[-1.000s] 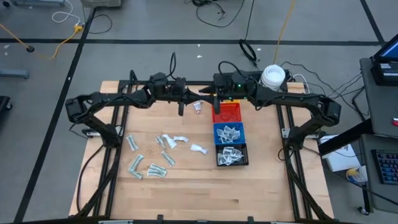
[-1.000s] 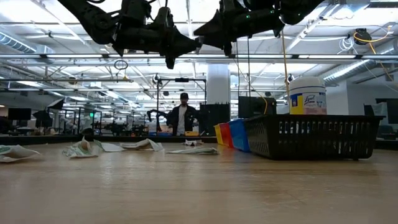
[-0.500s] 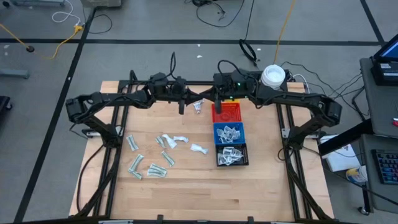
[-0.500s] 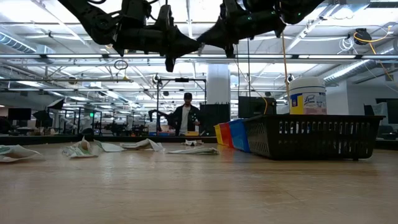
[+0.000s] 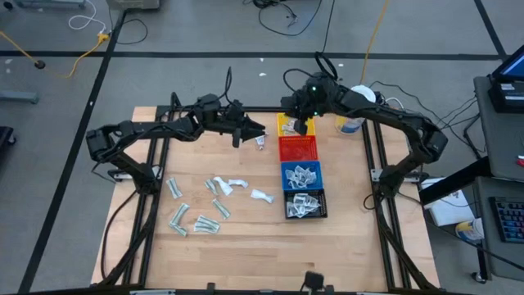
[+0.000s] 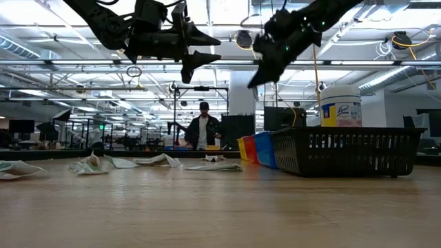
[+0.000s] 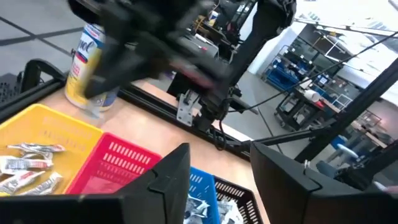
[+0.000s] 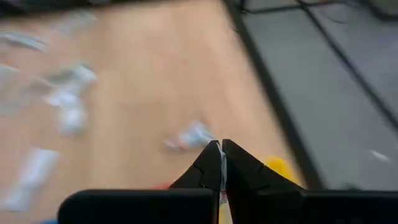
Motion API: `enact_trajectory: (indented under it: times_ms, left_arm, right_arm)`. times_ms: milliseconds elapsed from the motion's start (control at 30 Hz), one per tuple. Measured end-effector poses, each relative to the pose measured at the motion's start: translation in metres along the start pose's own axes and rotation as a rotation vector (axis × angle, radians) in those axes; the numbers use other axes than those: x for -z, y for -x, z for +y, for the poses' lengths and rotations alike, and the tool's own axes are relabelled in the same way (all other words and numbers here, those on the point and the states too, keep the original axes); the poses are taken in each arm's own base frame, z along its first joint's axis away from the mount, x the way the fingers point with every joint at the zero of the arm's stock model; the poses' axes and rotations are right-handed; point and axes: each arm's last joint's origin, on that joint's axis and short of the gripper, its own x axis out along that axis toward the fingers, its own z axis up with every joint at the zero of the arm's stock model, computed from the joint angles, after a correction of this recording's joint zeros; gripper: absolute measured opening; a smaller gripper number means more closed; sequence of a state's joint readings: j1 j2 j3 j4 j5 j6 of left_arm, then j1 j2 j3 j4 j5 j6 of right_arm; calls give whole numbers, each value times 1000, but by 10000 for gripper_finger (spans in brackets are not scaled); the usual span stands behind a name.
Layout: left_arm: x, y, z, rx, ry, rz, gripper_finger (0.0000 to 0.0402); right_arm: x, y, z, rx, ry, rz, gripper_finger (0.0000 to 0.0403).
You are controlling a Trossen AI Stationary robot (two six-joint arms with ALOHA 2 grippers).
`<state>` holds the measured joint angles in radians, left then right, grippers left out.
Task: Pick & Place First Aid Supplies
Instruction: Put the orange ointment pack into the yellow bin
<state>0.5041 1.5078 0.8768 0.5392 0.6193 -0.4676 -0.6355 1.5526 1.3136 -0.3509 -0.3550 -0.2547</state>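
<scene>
Several first aid supplies (image 5: 209, 201), small pale packets, lie loose on the wooden table at the middle left. One more packet (image 5: 260, 141) lies near the red bin. My left gripper (image 5: 255, 131) hangs open and level above the table's far middle, holding nothing. My right gripper (image 5: 300, 129) is over the yellow bin (image 5: 286, 123), tipped downward and shut on a thin white packet (image 8: 221, 165) seen edge-on. The yellow bin also holds packets (image 7: 25, 167). My right gripper pinches a thin white packet between its two fingertips; only the packet's edge (image 8: 221, 163) shows in the slit between them. The fingers slant downward over the yellow bin. The packet is lifted clear of the table, and the fingers hide the rest of it.
Yellow, red (image 5: 298, 149), blue (image 5: 301, 174) and black (image 5: 304, 203) bins stand in a row right of centre, the blue and black ones holding packets. A white jar (image 6: 340, 105) stands beyond the yellow bin. A person (image 6: 204, 127) stands far behind the table.
My left gripper has opened and rolled at the wrist while staying in place. My right gripper has swung away from it toward the table's far right, over the yellow bin, and has tipped its fingers downward.
</scene>
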Motion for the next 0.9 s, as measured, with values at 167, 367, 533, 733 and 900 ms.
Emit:
enact_trajectory:
  times_ms: [167,367,533,733,900]
  left_arm:
    - [-1,0,1,-34,16,-19,178]
    - [-2,0,2,-68,43,-43,166]
    - [-2,0,2,-67,66,-45,157]
    - [-2,0,2,-66,69,-47,157]
    - [-2,0,2,-65,81,-50,157]
  right_arm:
    - [22,-20,-24,101,38,137,1]
    - [52,-54,-41,93,-12,277,0]
    - [63,-65,-40,132,-5,354,18]
    - [63,-65,-39,150,0,372,101]
    - [63,-64,-40,144,-29,370,173]
